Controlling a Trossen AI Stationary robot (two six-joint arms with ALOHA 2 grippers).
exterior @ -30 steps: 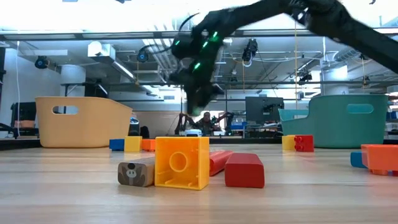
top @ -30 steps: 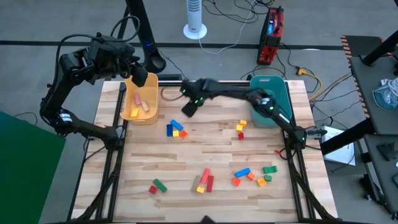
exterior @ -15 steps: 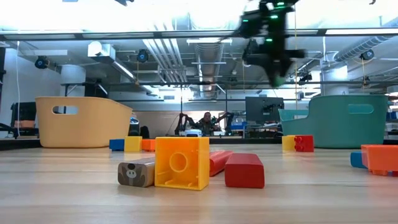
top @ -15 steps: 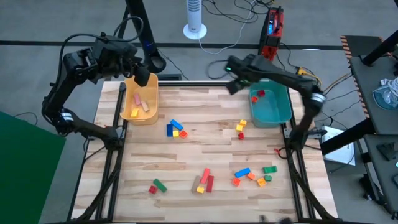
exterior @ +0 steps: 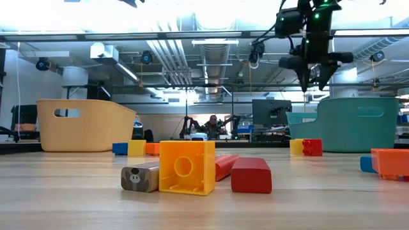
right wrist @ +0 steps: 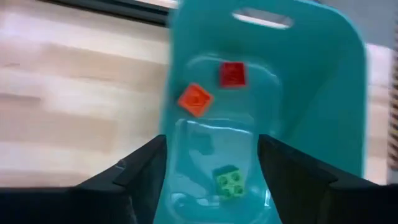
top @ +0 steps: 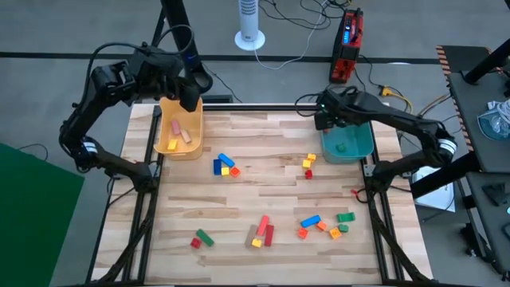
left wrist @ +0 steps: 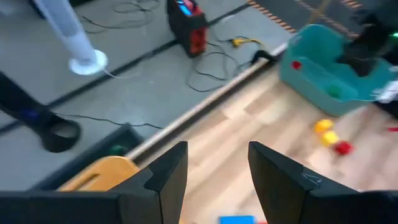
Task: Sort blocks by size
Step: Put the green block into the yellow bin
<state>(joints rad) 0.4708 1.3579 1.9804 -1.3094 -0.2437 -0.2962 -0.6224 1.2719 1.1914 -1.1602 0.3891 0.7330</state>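
Right wrist view: right gripper [right wrist: 211, 180] hangs over the teal bin [right wrist: 323, 93], fingers spread, nothing between them. Three short blocks lie in the bin: a red cube [right wrist: 232, 74], an orange cube [right wrist: 195, 98], a green cube [right wrist: 227, 180]. High view puts that bin [top: 360, 147] at 2 o'clock on the table [top: 263, 191] and the yellow bin [top: 169, 146] at 10 o'clock, with two pinkish long bars [top: 182, 131] inside. Left gripper [left wrist: 214, 180] waits above the yellow bin, fingers apart, empty.

Loose blocks remain on the table: a blue/yellow/red cluster [top: 225, 166] toward 11, a yellow/red stack [top: 308, 165] toward 1, a group around a blue bar [top: 311, 221] at 4–5, red and yellow bars [top: 262, 231] at 6, a green/red pair [top: 202, 237] at 7.

Judgement: drop looks done; next pick should be the nearest short one, likely the stack at 1. Come straight down and grip across the narrow faces, so neighbours aren't nudged.
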